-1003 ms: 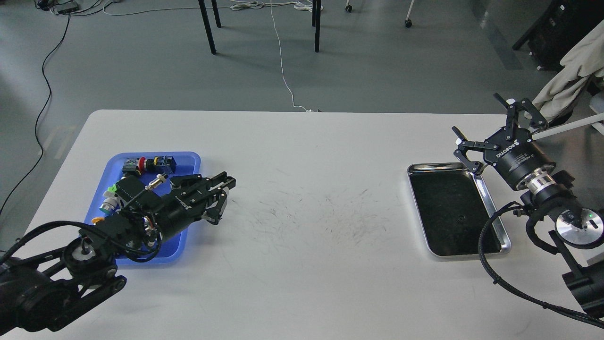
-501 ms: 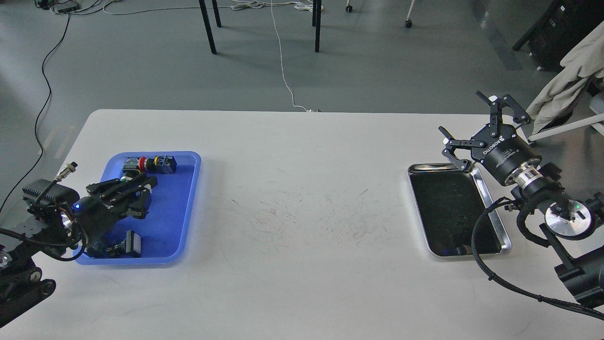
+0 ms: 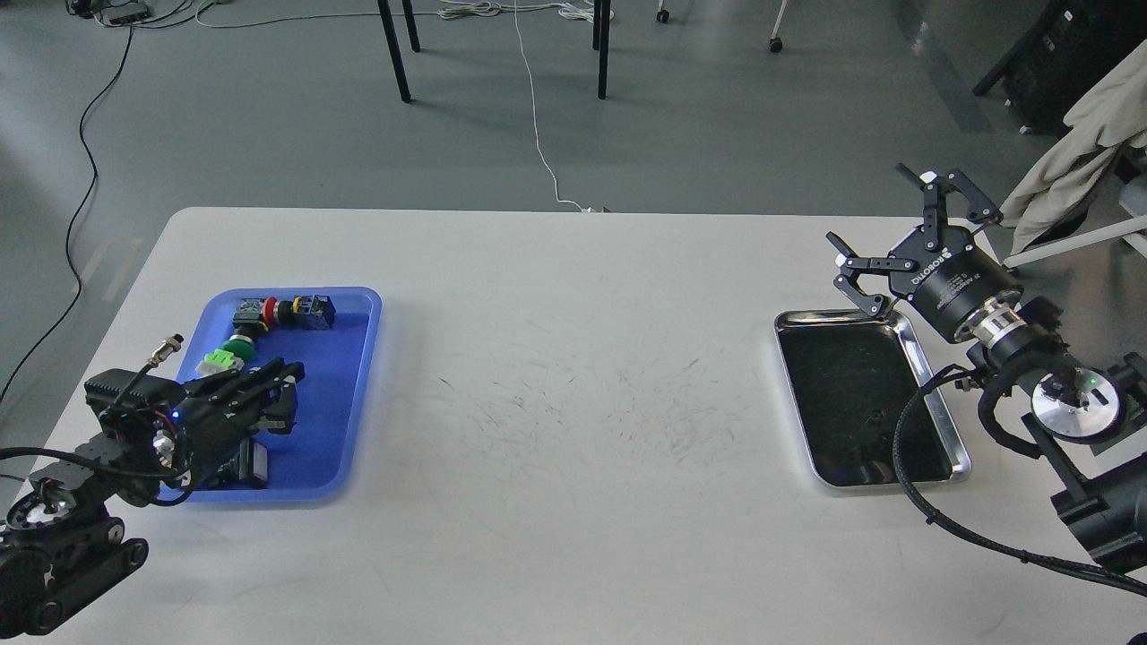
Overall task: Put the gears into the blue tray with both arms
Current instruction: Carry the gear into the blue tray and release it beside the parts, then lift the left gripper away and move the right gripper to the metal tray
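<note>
Left claw (image 3: 280, 394), fingers closed together, over blue tray (image 3: 358, 394) at frame left; right claw (image 3: 883, 242) spread open above steel tray (image 3: 932, 394).

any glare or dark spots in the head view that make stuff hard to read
Head view: even, soft light and sharp focus; the shiny steel tray shows bright glare along its rim while its dark bottom swallows detail, so any small black gear there cannot be made out; the left tool reads as a dark mass over the rectangular blue plastic tray, fingers not separable; the right tool stands clear, fingers spread.
</note>
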Motion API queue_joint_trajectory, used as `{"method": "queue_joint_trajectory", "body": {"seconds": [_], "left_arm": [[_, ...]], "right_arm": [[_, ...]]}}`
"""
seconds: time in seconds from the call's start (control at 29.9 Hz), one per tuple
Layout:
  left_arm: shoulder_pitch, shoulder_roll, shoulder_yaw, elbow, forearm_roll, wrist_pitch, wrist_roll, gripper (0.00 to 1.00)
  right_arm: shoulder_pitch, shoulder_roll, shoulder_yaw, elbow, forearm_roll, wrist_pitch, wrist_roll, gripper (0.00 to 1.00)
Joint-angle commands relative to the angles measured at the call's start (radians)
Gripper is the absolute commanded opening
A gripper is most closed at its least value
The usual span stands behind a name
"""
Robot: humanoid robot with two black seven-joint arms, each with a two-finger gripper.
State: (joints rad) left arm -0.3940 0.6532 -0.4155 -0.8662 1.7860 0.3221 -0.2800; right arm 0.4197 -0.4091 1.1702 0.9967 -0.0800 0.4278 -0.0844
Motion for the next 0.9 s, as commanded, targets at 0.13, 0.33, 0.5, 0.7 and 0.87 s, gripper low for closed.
{"method": "queue_joint_trajectory", "body": {"seconds": [0.13, 0.33, 0.5, 0.7, 0.87], "left_arm": [[-0.023, -0.012, -0.002, 0.016, -0.003, -0.002, -0.001, 0.63], [-0.13, 0.015, -0.003, -0.014, -0.065, -0.011, -0.011, 0.97], [-0.253, 0.036, -0.008, -0.03, -0.281, -0.015, -0.013, 0.98], [-0.413, -0.019, -0.019, 0.041, -0.814, -0.164, 0.007, 0.98], [-0.448, -0.021, -0.017, 0.047, -1.259, -0.291, 0.021, 0.98]], "right_arm": [[-0.001, 0.0, -0.001, 0.002, 0.0, 0.0, -0.001, 0.96], [0.001, 0.0, -0.006, 0.006, -0.001, 0.0, -0.005, 0.96], [0.024, -0.004, -0.03, 0.019, -0.001, -0.001, -0.006, 0.96], [0.027, -0.008, -0.038, 0.048, 0.0, 0.0, -0.012, 0.96], [0.045, -0.005, -0.04, 0.051, -0.001, 0.0, -0.012, 0.96]]}}
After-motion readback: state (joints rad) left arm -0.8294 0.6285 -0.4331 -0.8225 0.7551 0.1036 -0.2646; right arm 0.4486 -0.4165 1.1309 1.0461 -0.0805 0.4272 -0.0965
